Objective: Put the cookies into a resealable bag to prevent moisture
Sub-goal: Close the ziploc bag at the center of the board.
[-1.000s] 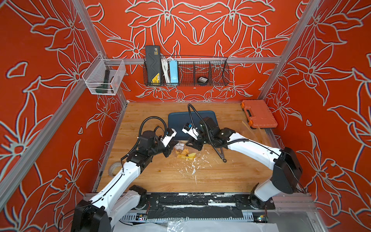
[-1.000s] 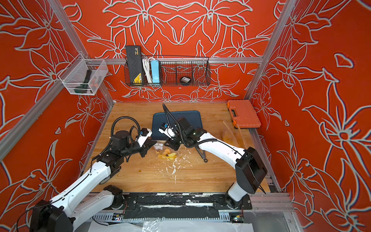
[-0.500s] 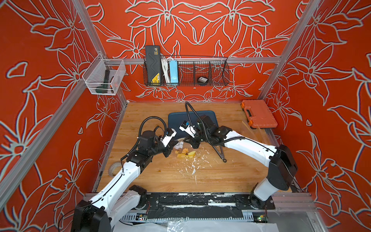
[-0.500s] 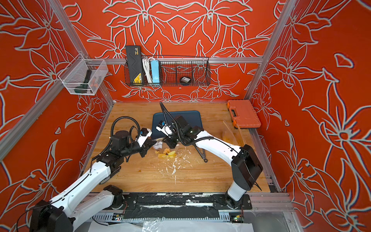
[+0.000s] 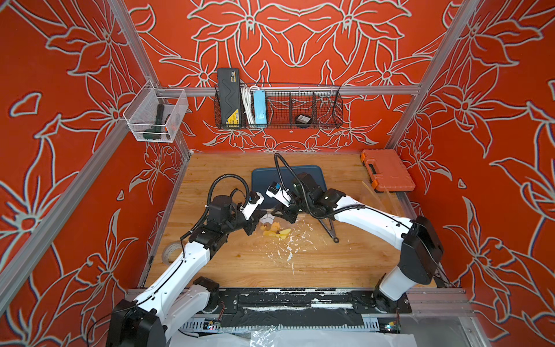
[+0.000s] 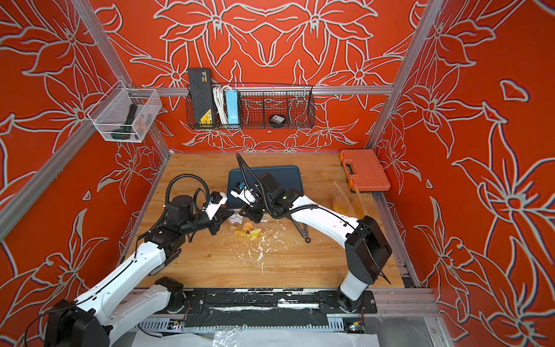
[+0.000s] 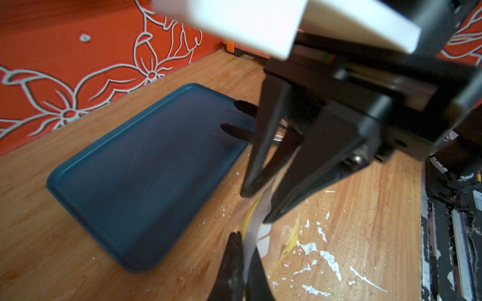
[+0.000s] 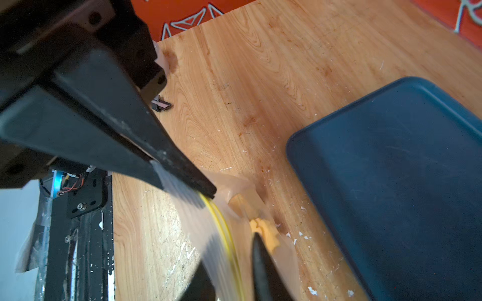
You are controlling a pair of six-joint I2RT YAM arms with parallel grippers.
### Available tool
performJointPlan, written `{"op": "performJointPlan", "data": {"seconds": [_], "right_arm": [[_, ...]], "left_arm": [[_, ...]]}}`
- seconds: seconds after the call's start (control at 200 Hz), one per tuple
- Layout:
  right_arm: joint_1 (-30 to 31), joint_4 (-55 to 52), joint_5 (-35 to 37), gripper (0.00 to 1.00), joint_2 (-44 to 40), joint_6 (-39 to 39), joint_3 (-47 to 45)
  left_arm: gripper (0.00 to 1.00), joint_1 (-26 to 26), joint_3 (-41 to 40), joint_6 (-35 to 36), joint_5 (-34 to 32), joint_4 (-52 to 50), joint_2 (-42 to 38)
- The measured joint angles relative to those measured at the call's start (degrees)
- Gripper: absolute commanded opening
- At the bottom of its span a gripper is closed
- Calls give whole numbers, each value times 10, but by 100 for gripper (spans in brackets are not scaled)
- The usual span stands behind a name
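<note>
Over the counter point(image 5: 330, 264), left fingers point(image 7: 229, 271) at nine o'clock, right fingers point(image 8: 156, 151) at three, pinched the resealable bag point(image 8: 234, 187); I feared slipping would spill cookies point(image 8: 263, 232).

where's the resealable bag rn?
Mid-table in both top views: the resealable bag is pinched between the left hand and the right hand, just in front of the blue tray.

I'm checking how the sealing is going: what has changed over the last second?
The right gripper shifted a little toward the left gripper, its fingers on either side of the resealable bag's zip edge; its arm swung along. The left gripper stayed shut on the bag; the cookies inside, the blue tray and the orange case kept their places.
</note>
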Motion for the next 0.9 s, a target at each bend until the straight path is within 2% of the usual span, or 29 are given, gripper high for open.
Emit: {"op": "performJointPlan", "data": {"seconds": [0.02,0.065,0.09,0.11,0.15,0.215,0.255,0.28,0.295,0.345,0.38,0.4,0.44,0.47,0.49,0.515,0.525,0.601,0.646,0.666,0.691,0.721,0.801,0.841,0.861,0.886,0.901], "right_arm": [[0,0,-1,0,0,-1,2],[0,-3,-2,24,2,-2,6],[0,-5,-3,28,4,-2,9],[0,-4,-3,24,5,-3,10],[0,-2,-4,0,7,-6,12],[0,-4,-9,0,9,-5,16],[1,-7,-11,20,12,-7,20],[1,-8,-11,24,14,-6,23],[1,-8,-12,22,15,-7,24],[1,-5,-13,0,18,-11,27],[2,-5,-15,0,19,-12,28],[3,-8,-16,4,20,-4,29],[3,-9,-18,24,21,-10,31],[3,-10,-20,29,22,-9,31],[3,-9,-22,25,23,-7,32],[3,-9,-23,1,24,-11,34],[3,-9,-23,0,25,-9,34],[3,-12,-27,0,26,-10,38],[3,-14,-30,23,27,-10,39],[3,-14,-31,28,28,-12,39],[3,-13,-31,23,28,-11,39],[3,-13,-30,0,28,-14,38],[3,-12,-31,1,28,-13,38],[3,-13,-31,23,28,-15,38],[4,-14,-31,29,28,-16,38],[3,-14,-30,26,28,-15,38],[4,-14,-27,12,28,-18,38]], "left_arm": [[0,0,0,0,0,0,0],[0,0,0,0,0,0,0],[0,0,0,0,0,0,0],[0,0,0,0,0,0,0],[0,0,0,0,0,0,0],[0,0,0,0,0,0,0],[0,0,0,0,0,0,-1],[0,0,0,0,0,0,-1],[0,0,0,0,0,0,-1],[0,0,0,0,0,0,-1],[0,0,0,0,0,0,-1],[0,0,0,0,0,1,-1],[0,0,0,0,0,1,-1],[0,1,0,0,0,1,-1],[0,1,0,0,0,1,-1],[0,0,0,0,0,1,-1],[0,0,0,0,0,1,-1],[0,0,0,0,-1,2,-1],[0,1,0,0,-1,2,-1],[0,1,0,0,-1,2,-1],[0,0,0,0,-1,2,-1],[0,0,0,1,-1,2,-1],[0,0,0,2,-2,3,-1],[0,0,0,2,-2,3,-1],[0,0,0,2,-3,3,-1],[0,0,0,2,-3,3,-1],[0,0,0,2,-3,3,-1]]}}
